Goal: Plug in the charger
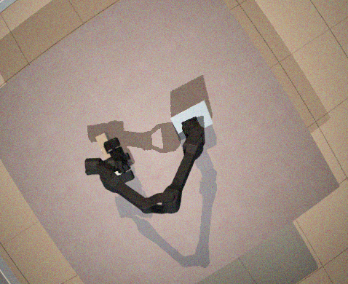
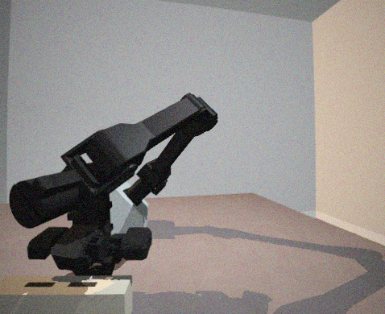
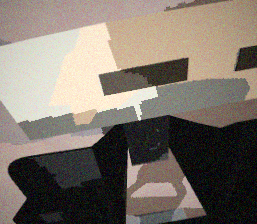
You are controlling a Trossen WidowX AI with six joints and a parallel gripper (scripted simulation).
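The pale power strip (image 1: 102,143) (image 2: 64,303) (image 3: 33,75) lies below the gripper. Two dark slots show in its top in the exterior view and the wrist view; which outlet they belong to I cannot tell. My gripper (image 1: 119,160) (image 2: 91,261) (image 3: 141,121) is shut on the dark charger (image 3: 148,147), a small block between the fingertips in the wrist view. In the exterior view the fingertips are low over the strip's top, near its right end. The charger's prongs are not visible, and whether they touch the strip I cannot tell. Fingers and shadow partly hide the strip.
The arm's base stands on a white block (image 1: 194,112) (image 2: 122,212) beyond the strip. The folded arm rises above the gripper. Arm shadows fall over the mat (image 1: 130,72) and the strip. A tiled floor surrounds the mat in the top view.
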